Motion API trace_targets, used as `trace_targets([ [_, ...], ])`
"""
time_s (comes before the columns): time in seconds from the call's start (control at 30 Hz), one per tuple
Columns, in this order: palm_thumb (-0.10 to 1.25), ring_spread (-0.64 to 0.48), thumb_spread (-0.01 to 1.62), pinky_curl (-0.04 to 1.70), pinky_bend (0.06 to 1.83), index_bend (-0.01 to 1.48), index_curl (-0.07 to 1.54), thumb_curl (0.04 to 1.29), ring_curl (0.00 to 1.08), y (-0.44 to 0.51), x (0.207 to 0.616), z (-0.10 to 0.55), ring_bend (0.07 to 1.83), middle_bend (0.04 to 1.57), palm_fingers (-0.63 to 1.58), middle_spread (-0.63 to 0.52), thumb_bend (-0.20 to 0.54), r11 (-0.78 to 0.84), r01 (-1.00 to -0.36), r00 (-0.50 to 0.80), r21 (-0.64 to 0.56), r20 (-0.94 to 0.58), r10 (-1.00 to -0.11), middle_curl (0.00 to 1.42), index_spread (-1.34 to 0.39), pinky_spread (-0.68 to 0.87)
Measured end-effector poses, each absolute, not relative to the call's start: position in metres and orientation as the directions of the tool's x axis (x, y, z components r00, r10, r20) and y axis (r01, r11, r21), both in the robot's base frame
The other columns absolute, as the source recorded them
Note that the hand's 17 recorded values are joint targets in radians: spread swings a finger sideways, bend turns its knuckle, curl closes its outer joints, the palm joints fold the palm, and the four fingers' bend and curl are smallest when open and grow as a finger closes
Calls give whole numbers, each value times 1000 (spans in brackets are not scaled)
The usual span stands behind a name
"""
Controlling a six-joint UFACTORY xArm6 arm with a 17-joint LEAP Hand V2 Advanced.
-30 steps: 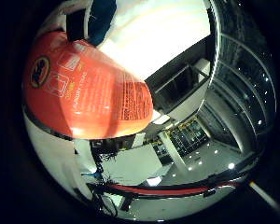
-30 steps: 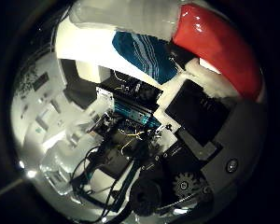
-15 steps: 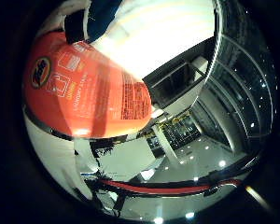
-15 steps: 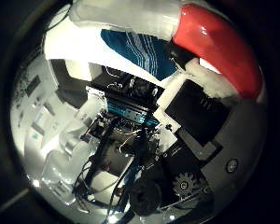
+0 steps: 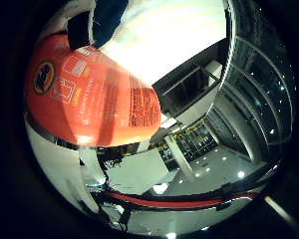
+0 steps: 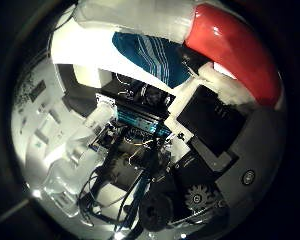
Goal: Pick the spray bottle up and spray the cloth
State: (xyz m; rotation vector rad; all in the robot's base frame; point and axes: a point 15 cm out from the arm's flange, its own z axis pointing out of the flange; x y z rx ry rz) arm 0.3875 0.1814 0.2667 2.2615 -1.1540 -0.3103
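much of the little finger side view is filled by the orange spray bottle, held close against the palm. it is clasped by the fingers of the hand. beyond it, a blue striped cloth is seen on the white tabletop.

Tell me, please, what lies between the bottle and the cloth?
Nothing that shows. In the thumb side view the bottle is held up close to the palm, and the cloth lies on the white table beyond it.

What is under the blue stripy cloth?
The cloth lies on a white table. The red and white spray bottle is close against the palm of the hand. Whatever the cloth covers cannot be seen.
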Motion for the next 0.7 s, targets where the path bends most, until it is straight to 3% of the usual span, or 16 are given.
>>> trace_targets([
  [0.37, 994, -153, 916, 1301, 1006, 1173, 696, 834, 577, 233, 378, 312, 1470, 1362, 1203, -69, -15, -613, -693, 569, 380, -233, -789, 586, -192, -235],
  [0.57, 1005, -153, 913, 1301, 1006, 1173, 696, 831, 578, 273, 382, 340, 1469, 1362, 1203, -69, -14, -671, -712, 551, 208, -426, -717, 586, -192, -236],
  [0.7, 1011, -153, 911, 1301, 1005, 1176, 695, 831, 578, 301, 388, 365, 1468, 1361, 1205, -69, -14, -690, -721, 539, 64, -574, -617, 585, -191, -236],
])
